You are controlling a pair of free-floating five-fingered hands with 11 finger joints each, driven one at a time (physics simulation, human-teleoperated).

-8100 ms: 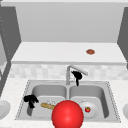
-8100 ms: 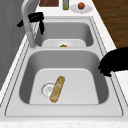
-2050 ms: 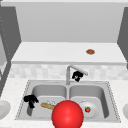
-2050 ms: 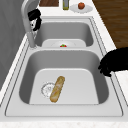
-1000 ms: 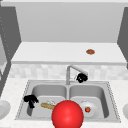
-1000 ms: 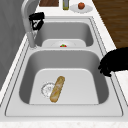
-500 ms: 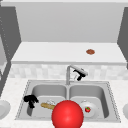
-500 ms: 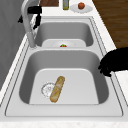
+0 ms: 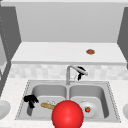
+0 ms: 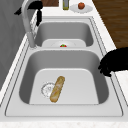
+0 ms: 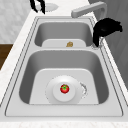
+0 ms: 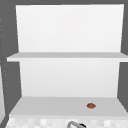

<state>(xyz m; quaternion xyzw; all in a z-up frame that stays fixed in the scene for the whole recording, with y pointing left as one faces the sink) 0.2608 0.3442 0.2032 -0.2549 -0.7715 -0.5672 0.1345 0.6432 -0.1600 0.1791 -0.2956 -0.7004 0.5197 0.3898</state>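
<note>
The right hand (image 9: 80, 70) sits at the tap's (image 9: 75, 68) spout, behind it near the wall, and across the last seconds it has barely shifted while the spout has not moved. The left hand (image 9: 30, 99) hangs over the left basin's rim, fingers curled on nothing, beside the bread roll (image 10: 57, 88). A tomato (image 11: 64, 88) rests on a plate (image 11: 56, 98).
</note>
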